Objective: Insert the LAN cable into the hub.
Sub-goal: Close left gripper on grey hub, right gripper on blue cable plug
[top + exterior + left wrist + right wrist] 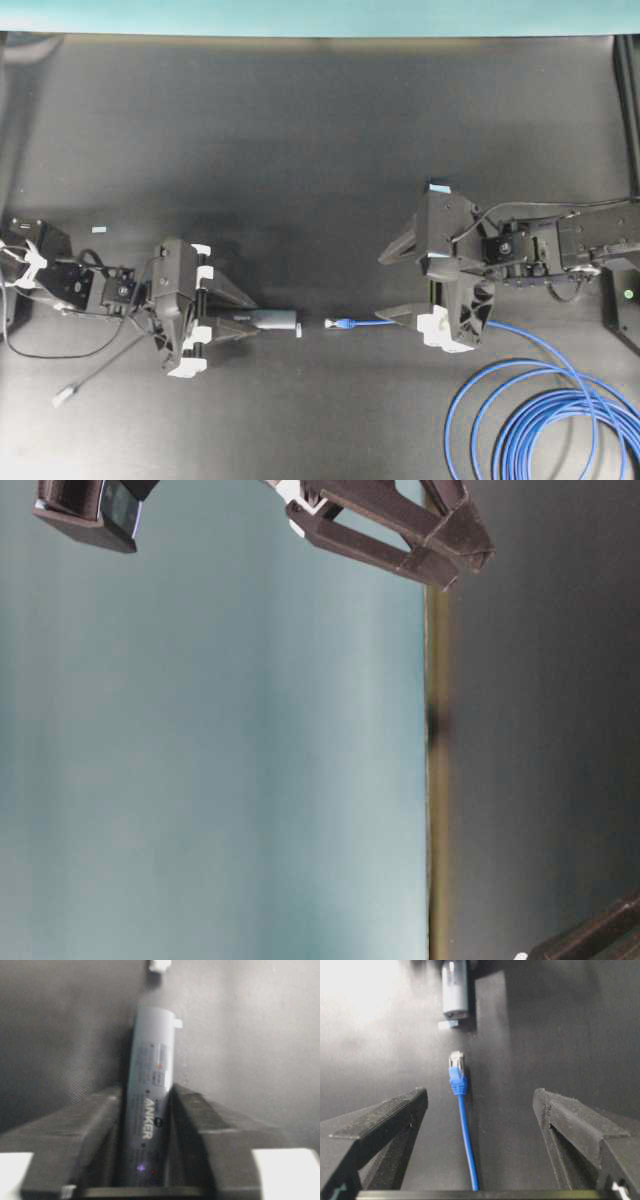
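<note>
The hub [275, 320] is a slim silver-grey bar lying on the black table, pointing right. My left gripper [255, 320] is shut on its left part; in the left wrist view the hub [150, 1070] sits between the fingers [95, 1125]. The LAN cable's plug [338, 323] lies on the table a short gap from the hub's free end, facing it. The blue cable runs right under my right gripper [385, 287] to a coil [540, 425]. My right gripper [480, 1097] is open wide and holds nothing; the cable [465, 1130] lies between its fingers, with the plug [456, 1062] and hub [455, 987] ahead.
The hub's thin grey lead ends in a silver plug [63, 396] at the front left. A small white scrap [98, 229] lies at the left. A black box with a green light [625, 310] stands at the right edge. A teal wall [320, 15] borders the far side.
</note>
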`<state>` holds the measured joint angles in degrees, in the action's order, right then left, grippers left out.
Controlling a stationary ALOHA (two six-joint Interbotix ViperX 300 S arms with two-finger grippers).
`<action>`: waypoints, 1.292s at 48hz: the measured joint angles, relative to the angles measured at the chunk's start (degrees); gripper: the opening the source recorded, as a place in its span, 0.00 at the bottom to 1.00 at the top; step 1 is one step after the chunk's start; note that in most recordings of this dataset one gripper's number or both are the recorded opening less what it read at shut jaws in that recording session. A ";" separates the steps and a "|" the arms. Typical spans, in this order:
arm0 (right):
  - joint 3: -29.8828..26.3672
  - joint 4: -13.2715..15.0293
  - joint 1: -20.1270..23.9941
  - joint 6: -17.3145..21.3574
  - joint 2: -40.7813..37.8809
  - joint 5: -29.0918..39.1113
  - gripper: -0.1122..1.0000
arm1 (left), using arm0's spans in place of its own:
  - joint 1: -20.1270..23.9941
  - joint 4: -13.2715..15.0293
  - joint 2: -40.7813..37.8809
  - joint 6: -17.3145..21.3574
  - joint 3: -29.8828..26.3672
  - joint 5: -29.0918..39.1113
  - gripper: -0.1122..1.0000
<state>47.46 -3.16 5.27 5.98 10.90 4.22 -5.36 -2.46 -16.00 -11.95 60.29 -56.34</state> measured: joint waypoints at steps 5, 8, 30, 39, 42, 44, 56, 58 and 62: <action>0.44 0.00 0.00 0.00 0.00 0.00 0.84 | 0.00 0.00 0.18 0.00 0.09 0.09 0.37; 0.88 0.00 0.09 0.09 0.00 -0.53 0.84 | 0.00 0.00 0.88 -0.09 0.00 0.62 0.37; 2.37 0.00 0.53 0.70 -7.47 -10.72 0.84 | 2.20 0.00 17.49 0.79 -3.25 24.61 0.37; 1.14 0.00 1.93 0.70 -13.45 -14.59 0.84 | 2.29 0.00 23.03 1.41 -4.92 35.51 0.37; 0.35 0.00 2.90 0.70 -15.29 -15.38 0.84 | 2.46 0.00 24.43 1.41 -5.54 39.46 0.37; -0.26 0.00 3.43 0.70 -16.35 -15.64 0.84 | 2.46 0.00 24.87 1.41 -6.06 41.40 0.37; -2.29 0.00 4.13 0.70 -20.74 -16.00 0.83 | 2.11 0.00 25.66 1.41 -8.44 50.01 0.37; -2.37 0.00 4.04 0.70 -21.09 -16.00 0.82 | 1.85 0.00 25.58 1.32 -9.05 51.50 0.37; -2.37 0.00 3.96 0.70 -21.71 -16.00 0.81 | 1.49 0.00 25.31 1.32 -10.11 53.88 0.37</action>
<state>45.09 -3.16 9.23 6.68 -10.81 -11.78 -3.87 -2.46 9.32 -10.63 50.19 -2.46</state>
